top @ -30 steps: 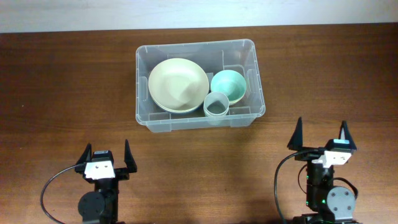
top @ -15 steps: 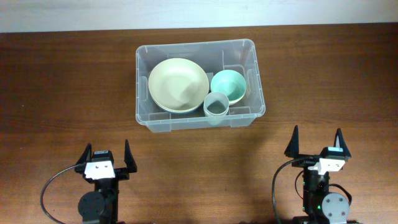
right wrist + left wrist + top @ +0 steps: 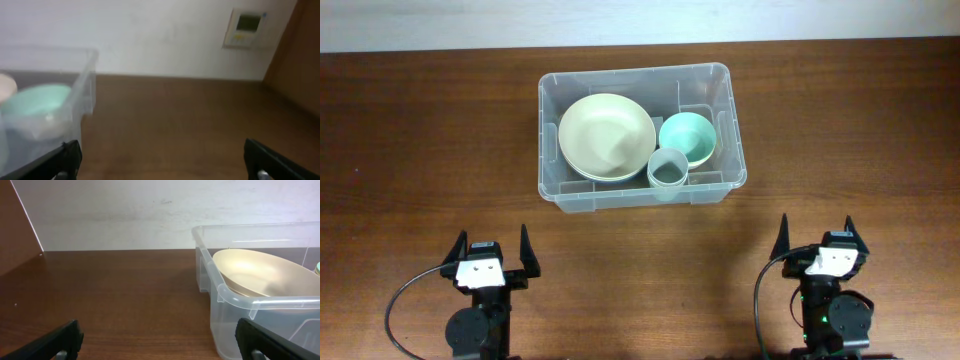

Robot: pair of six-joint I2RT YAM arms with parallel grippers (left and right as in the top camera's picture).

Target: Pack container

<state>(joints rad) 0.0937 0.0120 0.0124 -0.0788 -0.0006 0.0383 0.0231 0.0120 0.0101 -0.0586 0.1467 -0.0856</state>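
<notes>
Sitting at the far middle of the surface (image 3: 420,150), the container (image 3: 620,196) already holds a large cream bowl (image 3: 607,136), a teal bowl (image 3: 688,137) and a small grey cup (image 3: 667,171), all inside its walls. Both the left pincer (image 3: 492,236) and the right pincer (image 3: 817,222) are spread open and empty, near the front edge and well apart from it. Packing looks finished, judging by no loose item showing outside.

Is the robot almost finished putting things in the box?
Looks nearly finished. The big cream bowl, teal bowl and grey cup sit inside the container. Nothing is in hand: left tool and right tool are open and empty. I see no item outside left to pack.
</notes>
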